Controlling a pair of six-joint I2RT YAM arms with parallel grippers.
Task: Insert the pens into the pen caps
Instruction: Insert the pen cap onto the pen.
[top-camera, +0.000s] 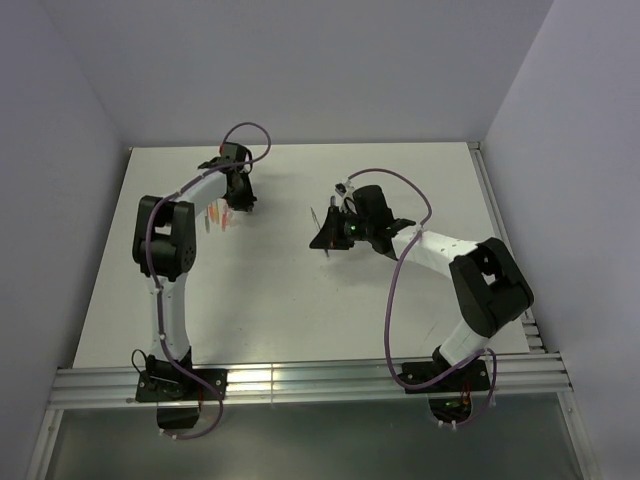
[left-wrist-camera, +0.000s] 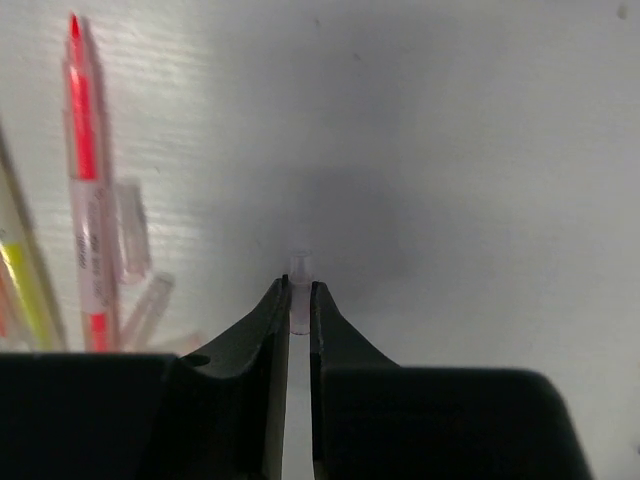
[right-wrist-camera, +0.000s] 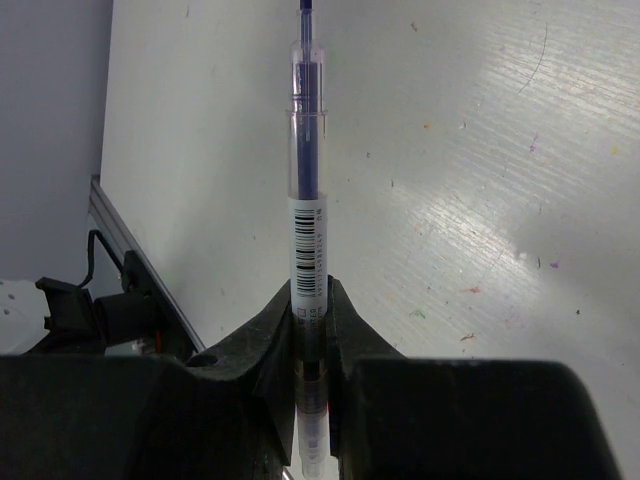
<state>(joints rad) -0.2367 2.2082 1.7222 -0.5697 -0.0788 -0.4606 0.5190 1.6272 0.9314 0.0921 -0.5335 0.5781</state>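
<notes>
In the left wrist view, my left gripper (left-wrist-camera: 300, 290) is shut on a small clear pen cap (left-wrist-camera: 300, 266) whose end sticks out past the fingertips, just above the table. A red pen (left-wrist-camera: 85, 190), a yellow pen (left-wrist-camera: 24, 290) and two loose clear caps (left-wrist-camera: 132, 232) lie to its left. My right gripper (right-wrist-camera: 310, 292) is shut on a dark blue pen (right-wrist-camera: 308, 170) with a barcode label, its uncapped tip pointing away from the jaws. Seen from above, the left gripper (top-camera: 240, 198) is beside the pile of pens (top-camera: 218, 218), and the right gripper (top-camera: 328, 236) hangs mid-table.
White table (top-camera: 300, 300) with small ink marks (right-wrist-camera: 470, 290). A metal rail (top-camera: 300, 380) runs along the near edge, with another rail on the right side (top-camera: 505, 240). Grey walls close in the left, back and right.
</notes>
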